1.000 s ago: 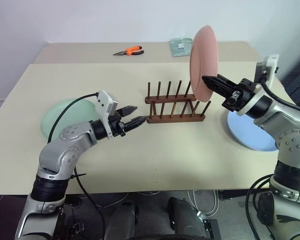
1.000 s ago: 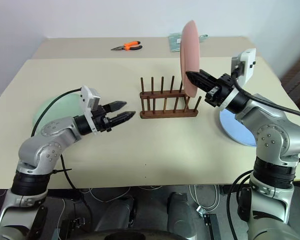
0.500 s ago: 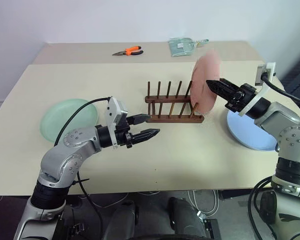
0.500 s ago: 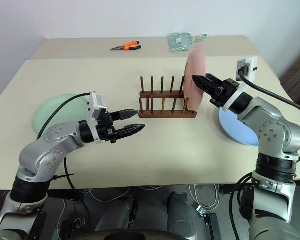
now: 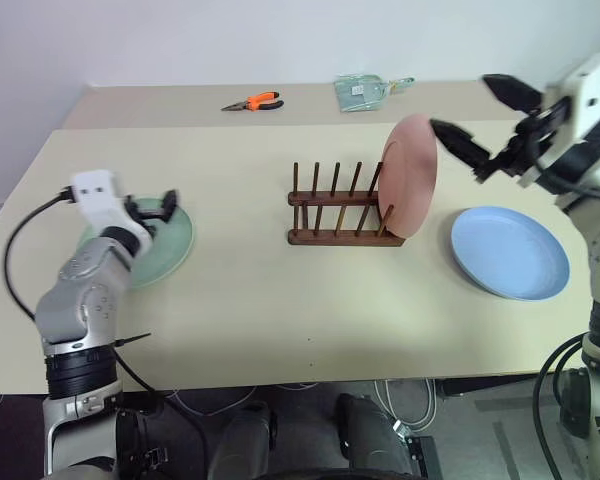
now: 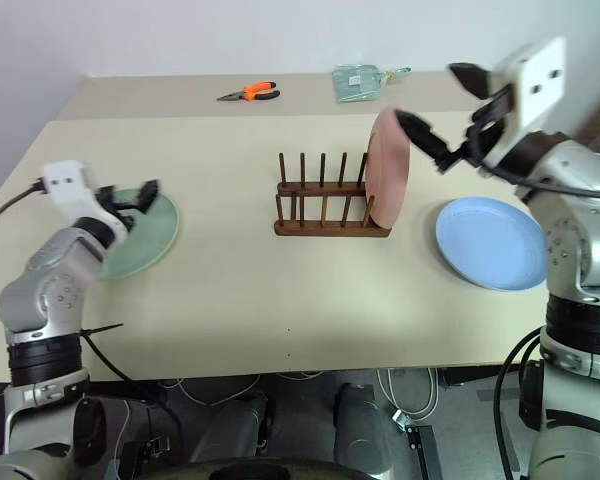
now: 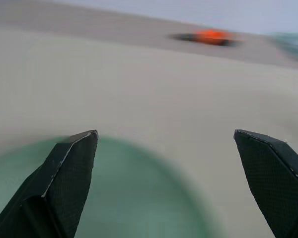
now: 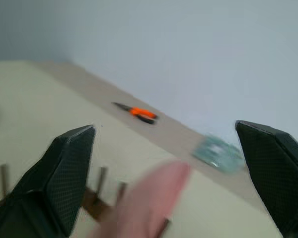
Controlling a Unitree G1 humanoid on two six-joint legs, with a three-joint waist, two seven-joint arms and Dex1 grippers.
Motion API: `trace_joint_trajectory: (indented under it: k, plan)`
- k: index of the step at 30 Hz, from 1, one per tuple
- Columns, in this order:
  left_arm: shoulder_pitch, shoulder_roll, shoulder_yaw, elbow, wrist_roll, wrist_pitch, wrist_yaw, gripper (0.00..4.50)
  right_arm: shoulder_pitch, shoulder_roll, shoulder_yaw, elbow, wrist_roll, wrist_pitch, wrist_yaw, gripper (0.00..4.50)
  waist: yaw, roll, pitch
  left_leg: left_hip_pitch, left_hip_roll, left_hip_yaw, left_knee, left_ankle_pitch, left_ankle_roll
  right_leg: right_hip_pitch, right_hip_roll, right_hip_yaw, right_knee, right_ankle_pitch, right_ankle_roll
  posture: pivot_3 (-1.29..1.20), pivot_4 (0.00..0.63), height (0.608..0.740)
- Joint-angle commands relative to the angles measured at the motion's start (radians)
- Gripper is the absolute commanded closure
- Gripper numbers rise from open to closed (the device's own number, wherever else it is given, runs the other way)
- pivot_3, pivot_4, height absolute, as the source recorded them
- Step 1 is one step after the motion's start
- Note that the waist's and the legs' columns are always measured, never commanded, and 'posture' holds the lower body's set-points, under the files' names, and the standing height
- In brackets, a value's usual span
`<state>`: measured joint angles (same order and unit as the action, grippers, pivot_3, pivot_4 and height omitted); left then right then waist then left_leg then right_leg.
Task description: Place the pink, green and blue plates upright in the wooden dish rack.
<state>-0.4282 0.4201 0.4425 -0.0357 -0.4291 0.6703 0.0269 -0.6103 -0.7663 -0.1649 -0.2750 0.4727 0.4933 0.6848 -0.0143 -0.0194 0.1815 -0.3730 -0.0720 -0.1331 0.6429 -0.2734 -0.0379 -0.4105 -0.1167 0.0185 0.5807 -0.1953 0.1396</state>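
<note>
Now the salmon-pink plate stands upright in the dark wooden rack.

Pink plate upright in rack; green, blue plates flat.

Pink plate, formerly held aloft, now stands upright in the wooden dish rack; right gripper released, at its 2 o'clock. Left gripper swung over green plate.
</note>
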Motion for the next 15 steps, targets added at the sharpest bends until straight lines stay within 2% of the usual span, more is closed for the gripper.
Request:
trace_joint_trajectory:
  k: [1, 5, 10, 15]
  plan:
    - [0.007, 0.023, 0.094, 0.0, 0.074, 0.01, 0.145, 0.0, 0.018, 0.013, 0.162, -0.112, -0.076, -0.047, 0.05, 0.04, 0.002, -0.001, 0.0, 0.0, 0.0, 0.0, 0.0, 0.0, 0.0, 0.0, 0.0, 0.0, 0.0, 0.0, 0.0, 0.0, 0.15, 0.74]
    - [0.056, -0.009, 0.167, -0.05, 0.03, 0.109, 0.185, 0.0, 0.049, 0.08, 0.297, -0.16, -0.125, -0.077, 0.067, 0.04, 0.009, -0.002, 0.0, -0.001, -0.001, -0.001, 0.001, 0.0, 0.0, 0.0, -0.001, 0.0, 0.0, 0.0, 0.0, 0.0, 0.15, 0.74]
    - [0.082, -0.129, 0.302, -0.122, -0.144, 0.258, 0.208, 0.0, 0.077, 0.171, 0.395, -0.203, -0.155, -0.081, 0.06, 0.04, 0.019, -0.003, -0.001, -0.001, -0.001, -0.002, 0.002, 0.0, -0.001, 0.0, -0.001, -0.001, 0.001, 0.0, 0.0, 0.0, 0.15, 0.74]
    - [0.069, -0.203, 0.357, -0.143, -0.246, 0.293, 0.226, 2.39, 0.1, 0.201, 0.431, -0.215, -0.194, -0.087, 0.061, 0.0, 0.026, -0.003, -0.001, -0.001, -0.001, -0.002, 0.002, 0.0, -0.001, 0.0, -0.001, -0.001, 0.001, 0.0, 0.0, 0.0, 0.15, 0.74]
